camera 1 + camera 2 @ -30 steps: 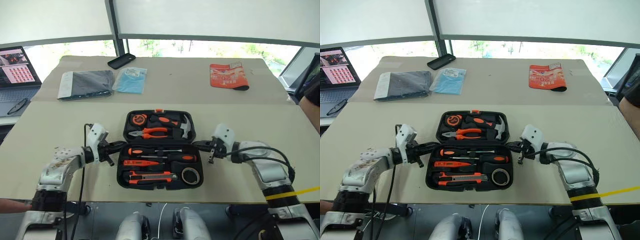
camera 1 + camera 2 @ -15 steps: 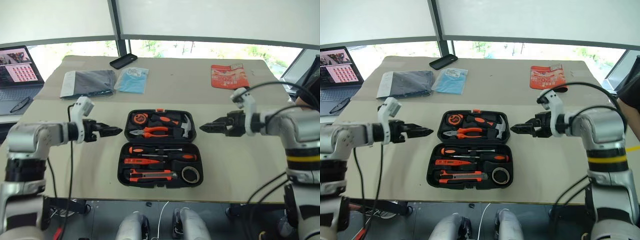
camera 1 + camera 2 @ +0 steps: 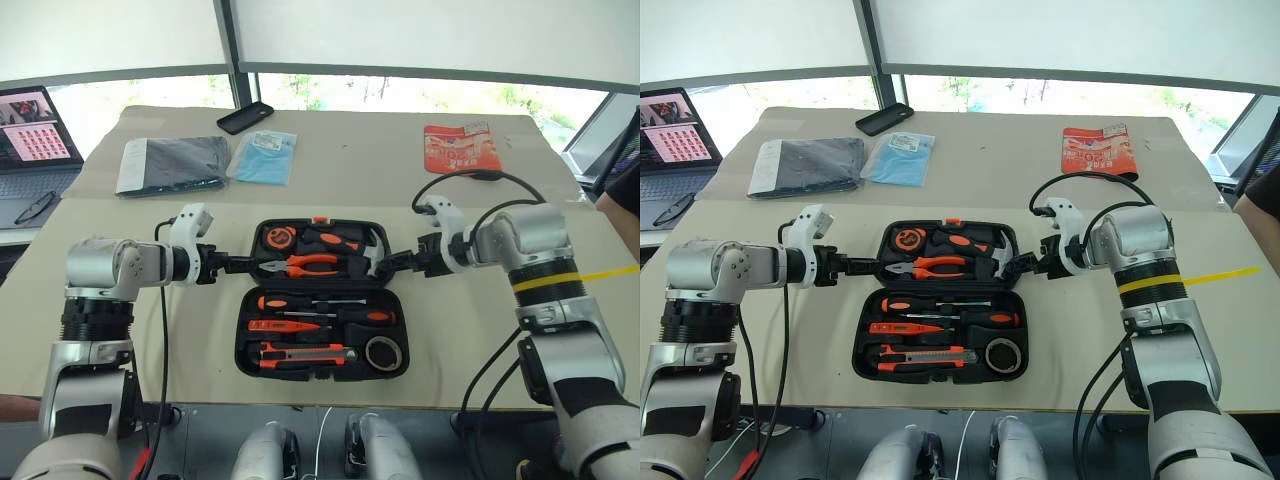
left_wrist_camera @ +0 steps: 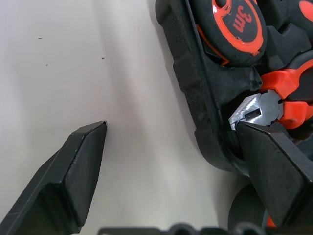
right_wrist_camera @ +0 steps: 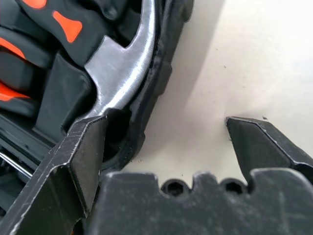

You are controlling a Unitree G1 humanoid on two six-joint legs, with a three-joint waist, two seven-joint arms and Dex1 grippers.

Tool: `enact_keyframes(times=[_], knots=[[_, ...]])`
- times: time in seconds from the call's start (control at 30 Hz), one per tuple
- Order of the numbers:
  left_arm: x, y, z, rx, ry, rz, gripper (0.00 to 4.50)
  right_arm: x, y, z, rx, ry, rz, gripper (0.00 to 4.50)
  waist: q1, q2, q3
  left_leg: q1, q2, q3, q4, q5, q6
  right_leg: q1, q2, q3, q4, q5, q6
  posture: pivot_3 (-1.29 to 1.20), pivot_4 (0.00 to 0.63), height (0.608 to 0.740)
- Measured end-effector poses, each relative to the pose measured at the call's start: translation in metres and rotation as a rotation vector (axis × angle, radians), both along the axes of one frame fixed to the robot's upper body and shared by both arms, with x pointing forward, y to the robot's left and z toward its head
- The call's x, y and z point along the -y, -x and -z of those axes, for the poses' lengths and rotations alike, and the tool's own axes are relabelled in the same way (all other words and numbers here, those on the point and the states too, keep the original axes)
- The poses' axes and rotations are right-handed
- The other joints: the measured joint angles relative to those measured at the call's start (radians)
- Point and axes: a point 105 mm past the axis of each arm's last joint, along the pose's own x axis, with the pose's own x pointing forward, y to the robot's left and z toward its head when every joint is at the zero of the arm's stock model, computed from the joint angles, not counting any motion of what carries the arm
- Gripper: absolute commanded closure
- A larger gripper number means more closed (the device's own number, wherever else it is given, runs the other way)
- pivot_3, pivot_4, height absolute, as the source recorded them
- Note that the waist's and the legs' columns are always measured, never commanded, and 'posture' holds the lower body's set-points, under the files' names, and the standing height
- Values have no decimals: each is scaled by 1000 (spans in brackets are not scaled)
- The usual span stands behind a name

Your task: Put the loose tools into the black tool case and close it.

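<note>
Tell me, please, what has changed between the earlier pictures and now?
Both arms swung up from the near half's sides, out, then in to the far half of the black tool case. The left gripper and right gripper opened; each now straddles a side edge of that half. Nothing was gripped or released. The case stays open, with its tools, pliers and hammer in place.

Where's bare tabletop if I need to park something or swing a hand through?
Free: the wide strip between the black tool case and the red packet, and the patches beside the case's near half, between the arms. Crowded: both sides of the case's far half, where the open left gripper and right gripper straddle its walls.
</note>
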Motion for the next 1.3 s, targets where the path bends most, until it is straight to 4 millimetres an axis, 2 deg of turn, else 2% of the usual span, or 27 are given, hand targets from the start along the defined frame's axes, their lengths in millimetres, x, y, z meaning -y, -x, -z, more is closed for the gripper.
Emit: enact_keyframes(times=[0.1, 0.33, 0.4, 0.47, 0.57, 0.6, 0.7, 0.77, 0.93, 1.03, 1.13, 1.17, 1.2, 1.3], knots=[[2, -7, 4, 22, 10, -23, 759, -4, -1, 1, -6, -3, -11, 2133, 1, 0, 0, 3, 0, 0, 0, 0, 0, 2, -1, 0, 1, -1, 1, 0, 150, 740], [18, -16, 8, 63, 104, -5, 3359, -8, -1, -1, -27, -32, -26, 4477, 6, 0, 0, 7, -4, -1, 0, 2, -2, 6, -9, 0, 4, -2, 7, 0, 150, 740], [21, -17, 7, 70, 167, -9, 4078, -6, -2, -1, -18, -43, -20, 4500, 6, 0, 0, 7, -5, -1, 0, 2, -2, 6, -14, 0, 4, -1, 8, 0, 150, 740], [19, -17, 7, 86, 239, -21, 4485, -8, -5, -1, 18, -92, -18, 4500, 3, -2, -1, 7, -5, -1, 0, 2, -2, 6, -14, 0, 4, -1, 9, 0, 150, 740], [11, -18, 6, 141, 293, -52, 4485, -12, -15, -1, 217, -175, -50, 4500, -1, -3, -1, 6, -5, 0, -1, 2, -3, 5, -13, 0, 4, -1, 10, 0, 150, 740], [10, -17, 5, 203, 296, -43, 4485, -12, -15, -1, 355, -164, -107, 4500, -2, -3, -1, 6, -5, 0, -2, 2, -4, 4, -13, 0, 3, -1, 11, 0, 150, 740], [6, -8, 5, 416, 301, 9, 4485, -9, 0, -6, 672, -58, -303, 4500, -2, -2, 0, 5, -6, 2, -6, 3, -5, 2, -11, 0, 1, 0, 10, 0, 150, 740], [3, -2, 4, 522, 303, 12, 4485, -10, 12, -8, 829, -6, -397, 4500, -4, -2, 0, 5, -5, 2, -6, 5, -1, 2, -10, -1, 0, 3, 4, 0, 150, 740], [-10, 15, -1, 815, 84, 69, 4485, -17, 34, -11, 1162, 129, -578, 4500, -14, -3, 1, 8, -4, 4, -7, 4, -3, 3, -10, 0, -1, -2, 10, 0, 150, 740], [-14, 28, 2, 913, -13, 91, 4485, -18, 42, -5, 1279, 215, -633, 4500, -16, -3, 1, 8, -4, 4, -7, 2, -7, 3, -13, 1, 0, -1, 11, 0, 150, 740], [-17, 51, 8, 968, -101, 145, 4485, -15, 60, 1, 1403, 342, -759, 4500, -14, -3, 1, 9, -3, 4, -7, 1, -6, 3, -13, 3, -1, -2, 10, 0, 150, 740], [-18, 59, 11, 977, -133, 167, 3773, -13, 66, 4, 1437, 371, -800, 4500, -13, -3, 1, 9, -3, 4, -8, 1, -5, 4, -13, 3, -1, -3, 9, 0, 150, 740], [-20, 67, 16, 984, -167, 176, 3553, -12, 75, 8, 1468, 388, -839, 3730, -12, -3, 1, 11, -3, 4, -8, 2, -3, 5, -13, 4, -1, -3, 9, 0, 150, 740], [-43, 79, 32, 940, -240, 114, 2421, 5, 85, 34, 1378, 445, -908, 2839, -1, -5, 2, 10, -3, 4, -8, 3, -1, 4, -13, 3, -1, -4, 10, 0, 150, 740]])
